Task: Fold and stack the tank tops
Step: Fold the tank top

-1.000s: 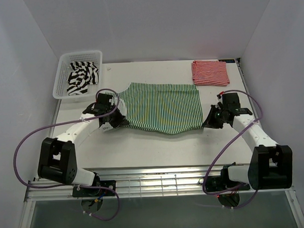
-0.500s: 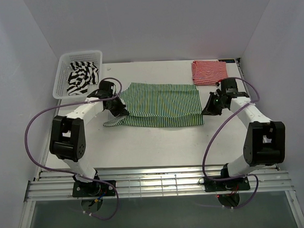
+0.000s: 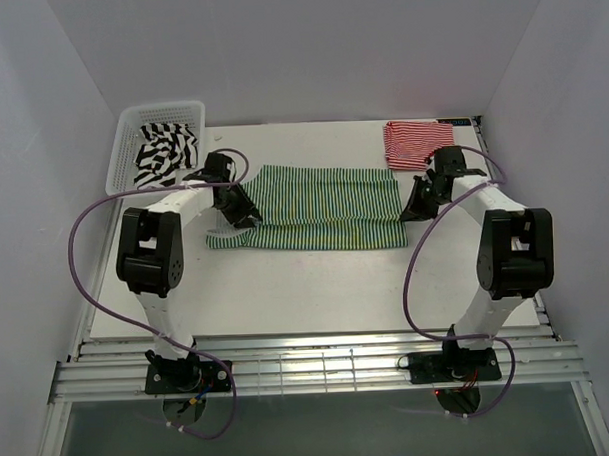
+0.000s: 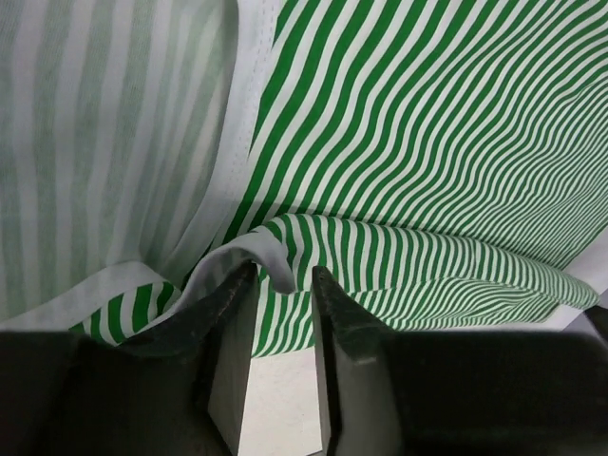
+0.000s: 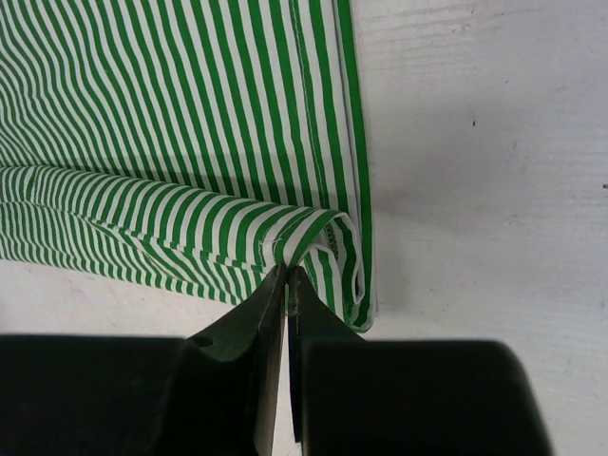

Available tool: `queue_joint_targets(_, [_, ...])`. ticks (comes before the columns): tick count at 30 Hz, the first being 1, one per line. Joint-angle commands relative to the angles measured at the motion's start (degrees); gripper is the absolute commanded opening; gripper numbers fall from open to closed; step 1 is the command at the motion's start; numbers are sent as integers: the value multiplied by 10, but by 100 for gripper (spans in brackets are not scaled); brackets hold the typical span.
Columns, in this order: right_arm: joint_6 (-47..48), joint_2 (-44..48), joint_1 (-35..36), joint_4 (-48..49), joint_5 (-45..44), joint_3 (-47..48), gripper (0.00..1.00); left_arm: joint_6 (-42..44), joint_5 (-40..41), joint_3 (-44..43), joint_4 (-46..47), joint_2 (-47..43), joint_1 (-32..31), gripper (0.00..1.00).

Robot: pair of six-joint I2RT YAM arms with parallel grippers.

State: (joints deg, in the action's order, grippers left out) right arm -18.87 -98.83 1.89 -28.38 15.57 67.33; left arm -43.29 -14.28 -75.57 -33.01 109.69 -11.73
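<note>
From above I saw the black-and-white tank top [image 3: 165, 158] in the basket [image 3: 115, 167] upper left, the green tank top [image 3: 324, 212] folded at centre and the red tank top [image 3: 417, 144] upper right. Only the wrist views showed the grips: the left gripper [image 4: 283, 280] was narrowly parted at the green hem, and the right gripper [image 5: 287, 275] was pinched on its fold. Bare table [image 3: 317, 288] lay below.
</note>
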Motion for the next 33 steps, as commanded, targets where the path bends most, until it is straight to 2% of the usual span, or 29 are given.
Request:
queue_joint_targets(1, [2, -19, -2, 24, 3, 32, 8, 9, -3, -33, -2, 3, 3, 43])
queue_joint_targets(2, [1, -22, -3, 26, 3, 35, 18, 8, -2, -36, -1, 7, 3, 56])
queue_joint_targets(4, [4, -31, -2, 32, 7, 48, 29, 10, -4, -44, -1, 8, 3, 66])
queue_joint_targets(5, [7, -33, -2, 32, 15, 53, 43, 11, -6, -48, -1, 8, 3, 76])
queue_joint_targets(6, [9, -30, -1, 32, 20, 58, 50, 12, -8, -55, -1, 4, 3, 80])
queue_joint_targets(8, [13, -21, -2, 39, 36, 53, 59, 15, -12, -61, 1, -3, 2, 90])
queue_joint_targets(10, [18, 6, 0, 48, 48, 32, 64, 18, -17, -63, 6, -20, 3, 97])
queue_joint_targets(12, [23, 37, 7, 55, 63, 12, 79, 16, -16, -63, 8, -32, 0, 98])
queue_joint_targets(13, [26, 45, 11, 59, 67, -7, 90, 16, -15, -62, 9, -43, -3, 98])
queue_joint_targets(20, [35, 87, 72, 61, 68, -57, 90, 14, -15, -36, 11, -62, -29, 98])
queue_joint_targets(23, [32, 86, 87, 66, 72, -65, 90, 15, 13, -14, 3, -96, -34, 98])
queue_joint_targets(24, [32, 82, 90, 70, 74, -71, 90, 14, 48, 9, 0, -108, -33, 98])
queue_joint_targets(33, [48, 55, 92, 74, 71, -90, 90, 9, 116, 98, -19, -166, 17, 98])
